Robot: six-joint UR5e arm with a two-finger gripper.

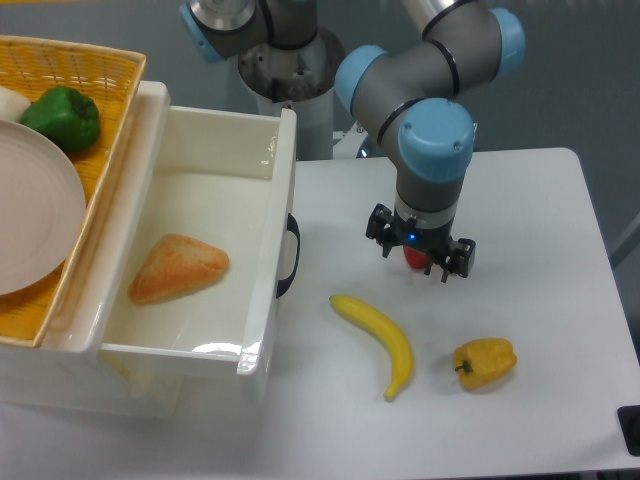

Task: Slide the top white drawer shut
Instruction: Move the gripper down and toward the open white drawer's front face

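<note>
The top white drawer (268,300) stands pulled far out of the cabinet toward the right. Its black curved handle (289,256) faces the table. A brown piece of bread (178,267) lies inside on the drawer floor. My gripper (418,256) points down over the table, right of the handle and well apart from it. A small red thing (413,258) lies on the table beneath its open fingers. The fingertips are well above it, so they do not press on it.
A yellow wicker basket (112,90) on the cabinet top holds a green pepper (63,118) and a white plate (30,215). A banana (378,338) and a yellow pepper (485,362) lie on the table below the gripper. The arm's base (285,70) stands behind.
</note>
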